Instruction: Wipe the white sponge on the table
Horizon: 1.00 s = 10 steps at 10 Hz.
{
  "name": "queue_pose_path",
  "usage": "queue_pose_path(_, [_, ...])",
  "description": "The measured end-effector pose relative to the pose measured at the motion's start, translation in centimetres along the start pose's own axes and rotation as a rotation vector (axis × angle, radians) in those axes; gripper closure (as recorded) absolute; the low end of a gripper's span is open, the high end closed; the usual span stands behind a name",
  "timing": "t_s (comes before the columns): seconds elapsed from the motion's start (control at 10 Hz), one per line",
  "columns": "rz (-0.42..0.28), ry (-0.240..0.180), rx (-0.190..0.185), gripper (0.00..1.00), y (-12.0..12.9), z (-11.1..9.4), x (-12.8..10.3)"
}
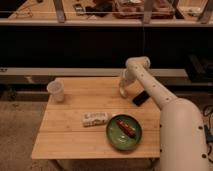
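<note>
The square light wooden table point(70, 137) fills the middle of the camera view. My gripper point(123, 92) hangs down from the bent white arm point(150, 85) and is low over the table's far right part, just left of the black phone point(140, 98). A pale shape shows at the gripper's tip, a little above the tabletop. I cannot tell whether that shape is the white sponge or part of the gripper. No separate white sponge shows anywhere else on the table.
A translucent white cup point(56, 91) stands at the far left. A long white printed packet point(95, 119) lies mid-table. A green plate point(116, 141) with a brown food piece point(126, 127) sits front right. A dark counter runs behind the table.
</note>
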Motion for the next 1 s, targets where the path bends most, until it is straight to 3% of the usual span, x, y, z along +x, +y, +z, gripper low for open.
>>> queue_pose_path(0.4, [-0.146,-0.063,0.034,1.0,-6.9,2.9,-2.0])
queue_pose_path(0.6, [-0.226,-0.117,0.058,1.0,-9.5,4.3,-4.9])
queue_pose_path(1.0, [-0.325,-0.184,0.122,1.0,-12.1,3.2,-9.7])
